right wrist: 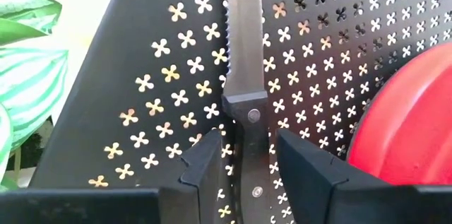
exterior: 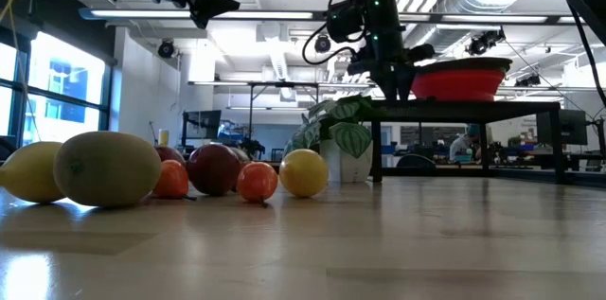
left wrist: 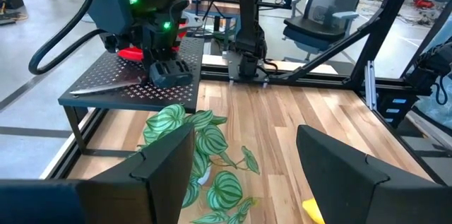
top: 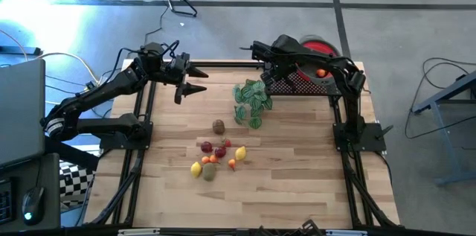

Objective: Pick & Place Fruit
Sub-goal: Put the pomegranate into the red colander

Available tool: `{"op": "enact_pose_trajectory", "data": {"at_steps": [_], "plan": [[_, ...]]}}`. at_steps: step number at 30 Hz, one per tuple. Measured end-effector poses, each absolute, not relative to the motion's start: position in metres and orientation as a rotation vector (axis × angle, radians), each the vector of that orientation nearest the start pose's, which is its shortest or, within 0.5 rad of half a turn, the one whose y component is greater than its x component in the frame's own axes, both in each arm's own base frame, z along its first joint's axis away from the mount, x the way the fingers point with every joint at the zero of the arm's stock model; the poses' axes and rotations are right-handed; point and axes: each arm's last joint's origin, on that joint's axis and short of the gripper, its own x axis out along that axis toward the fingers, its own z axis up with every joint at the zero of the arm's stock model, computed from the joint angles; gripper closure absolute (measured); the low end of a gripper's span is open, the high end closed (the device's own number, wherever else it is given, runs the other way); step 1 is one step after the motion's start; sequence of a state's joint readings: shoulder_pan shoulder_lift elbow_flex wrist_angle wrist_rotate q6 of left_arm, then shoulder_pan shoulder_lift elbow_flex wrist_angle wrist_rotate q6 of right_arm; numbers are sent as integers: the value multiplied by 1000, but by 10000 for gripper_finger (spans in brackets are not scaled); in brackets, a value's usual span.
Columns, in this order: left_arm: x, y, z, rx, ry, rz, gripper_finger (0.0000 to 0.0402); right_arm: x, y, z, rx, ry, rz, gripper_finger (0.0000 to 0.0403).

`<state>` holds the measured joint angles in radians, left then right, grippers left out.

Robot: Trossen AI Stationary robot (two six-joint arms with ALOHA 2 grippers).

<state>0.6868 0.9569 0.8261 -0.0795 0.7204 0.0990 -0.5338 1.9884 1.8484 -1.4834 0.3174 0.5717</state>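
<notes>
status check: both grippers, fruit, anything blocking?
Left gripper open, raised above table, empty. Right gripper straddling knife handle on perforated shelf beside red bowl; grip unclear. Fruit clustered mid-table, one piece visible in bowl. Leafy plant stands between.

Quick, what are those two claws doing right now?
Left gripper: open, holding nothing, above the table.
Right gripper: fingers apart either side of a knife; grip cannot be told.
</notes>
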Motion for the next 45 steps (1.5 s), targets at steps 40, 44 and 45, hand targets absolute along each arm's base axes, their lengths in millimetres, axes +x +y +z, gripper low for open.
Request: {"op": "enact_pose_trajectory", "data": {"at_steps": [40,44,45], "plan": [[172,116,328,-35,158,-31,156,373,-132,350,119,1066,-798,401],[172,117,328,-32,162,4,156,382,-121,345,113,1008,-775,401],[172,117,328,-31,163,8,156,385,-119,341,115,995,-764,401]]}}
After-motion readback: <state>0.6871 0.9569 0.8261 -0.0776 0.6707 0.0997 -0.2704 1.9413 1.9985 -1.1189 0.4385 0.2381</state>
